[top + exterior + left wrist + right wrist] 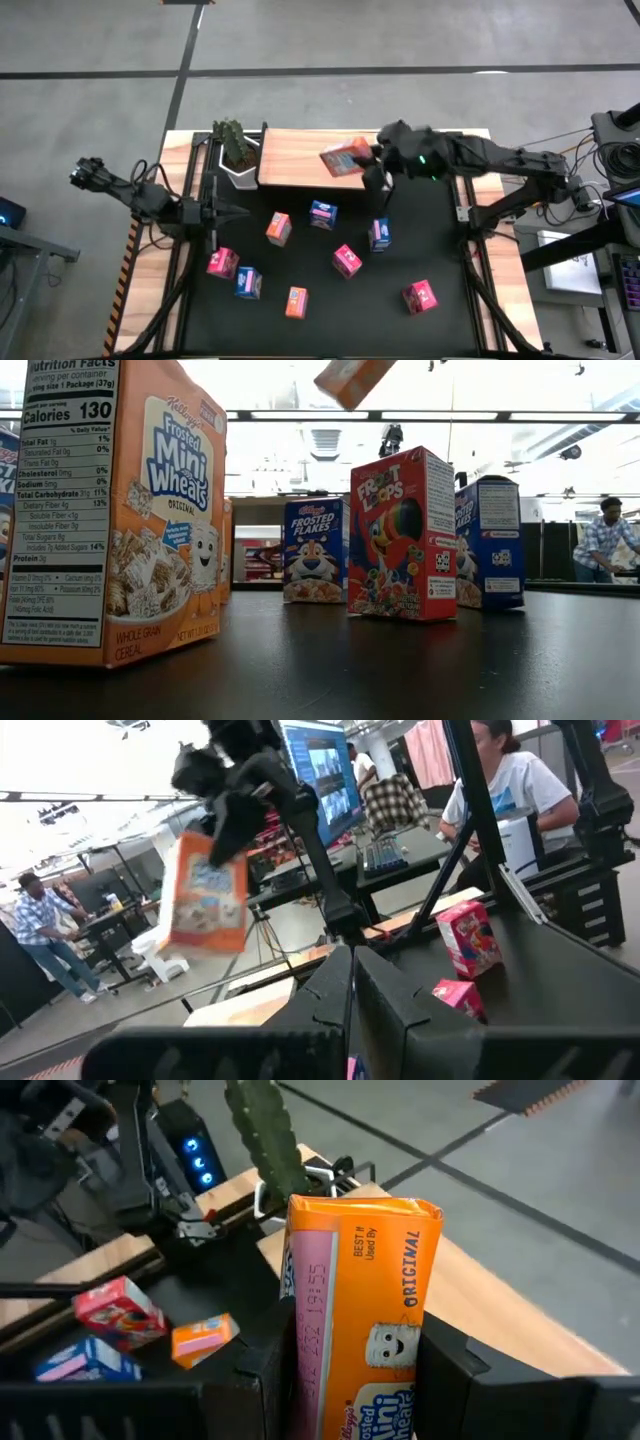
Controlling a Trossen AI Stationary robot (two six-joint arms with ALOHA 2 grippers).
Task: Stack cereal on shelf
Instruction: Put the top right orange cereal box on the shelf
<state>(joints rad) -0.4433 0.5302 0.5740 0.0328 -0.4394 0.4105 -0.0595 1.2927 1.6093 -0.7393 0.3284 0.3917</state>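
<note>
A: From straight above, what has the right gripper point(366, 160) got?

B: Its fingers are clamped on an orange cardboard cereal box point(343, 158), held tilted over the shelf point(300, 160), a pale wooden board with visible grain. A potted plant point(236, 148) sits just beside the board's left end.

A: And the other boxes?

B: Scattered over the black mat point(330, 320): two more orange, three blue, three pink-red, all small printed cartons. The left gripper point(236, 211) rests at the mat's left edge, fingers pressed together on nothing.

A: At table height?

B: A big orange Mini-Wheats box point(110, 510) stands upright close to the lens, with flat printed panels and sharp edges. Farther back stand a blue Frosted Flakes box point(312, 550), a red Froot Loops box point(400, 532) and another blue box point(490, 542) just behind it. The lifted carton's corner point(352, 380) pokes in at the top. A person point(602, 540) is in the room beyond.

A: The left wrist camera?

B: Its dark fingers point(340, 1010) meet. Beyond, the orange box point(208, 905) hangs from the other arm; two pink-red boxes point(468, 935) lie on the mat.

A: The right wrist camera?

B: The orange carton point(365, 1310) fills the gap between the two dark fingers point(262, 1380), above the wood.
</note>
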